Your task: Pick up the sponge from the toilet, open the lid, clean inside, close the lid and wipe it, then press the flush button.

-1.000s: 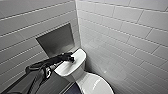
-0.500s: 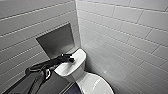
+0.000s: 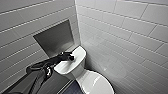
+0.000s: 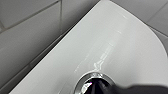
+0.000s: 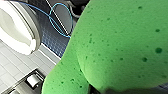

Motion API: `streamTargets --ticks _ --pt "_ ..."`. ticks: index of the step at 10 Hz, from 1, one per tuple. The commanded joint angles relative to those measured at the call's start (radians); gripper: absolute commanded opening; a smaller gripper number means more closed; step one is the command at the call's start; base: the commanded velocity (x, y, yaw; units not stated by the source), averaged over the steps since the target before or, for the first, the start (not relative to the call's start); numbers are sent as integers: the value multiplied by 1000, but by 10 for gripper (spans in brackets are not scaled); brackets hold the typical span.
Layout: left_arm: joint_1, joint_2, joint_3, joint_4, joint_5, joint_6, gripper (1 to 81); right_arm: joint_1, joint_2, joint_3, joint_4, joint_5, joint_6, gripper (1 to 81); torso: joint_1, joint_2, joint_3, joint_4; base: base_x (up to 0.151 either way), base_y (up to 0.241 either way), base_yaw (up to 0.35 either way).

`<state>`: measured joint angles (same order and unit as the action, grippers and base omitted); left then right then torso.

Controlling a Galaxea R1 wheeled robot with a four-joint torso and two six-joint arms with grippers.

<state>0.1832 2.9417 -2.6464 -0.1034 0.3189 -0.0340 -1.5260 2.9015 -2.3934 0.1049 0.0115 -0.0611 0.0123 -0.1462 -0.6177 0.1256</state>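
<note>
Here, left gripper point(image 3: 71, 58) at the toilet point(image 3: 68, 67) tank top, dark tip on the chrome flush button point(image 4: 86, 80), its jaws' opening not discernible, right jaws clamped on the green sponge point(image 5: 120, 47) above dark floor point(image 5: 53, 37), lid point(image 3: 97, 82) closed, blue cable point(image 5: 58, 15) beyond.
</note>
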Motion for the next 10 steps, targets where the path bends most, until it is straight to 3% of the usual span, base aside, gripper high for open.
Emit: streamTargets --ticks 1,4,5,8,10 --pt "-96 7 -3 22 45 3 10 -21 3 25 -1 -87 0 10 0 0 0 0 0 0 0" --pt "-112 -18 17 2 55 3 10 -21 4 25 1 -87 0 10 -2 -1 -7 0 0 0 0" --pt "-136 -36 52 -28 89 5 10 -20 4 25 1 -87 0 10 -2 -1 -7 0 0 0 0" --pt "-220 -174 285 -140 118 -4 10 -18 3 25 -1 -87 -2 10 -1 0 -7 0 0 0 0" --pt "-259 -241 345 -201 117 -7 10 -21 1 28 -4 -87 -2 10 -1 0 -8 0 0 0 0"
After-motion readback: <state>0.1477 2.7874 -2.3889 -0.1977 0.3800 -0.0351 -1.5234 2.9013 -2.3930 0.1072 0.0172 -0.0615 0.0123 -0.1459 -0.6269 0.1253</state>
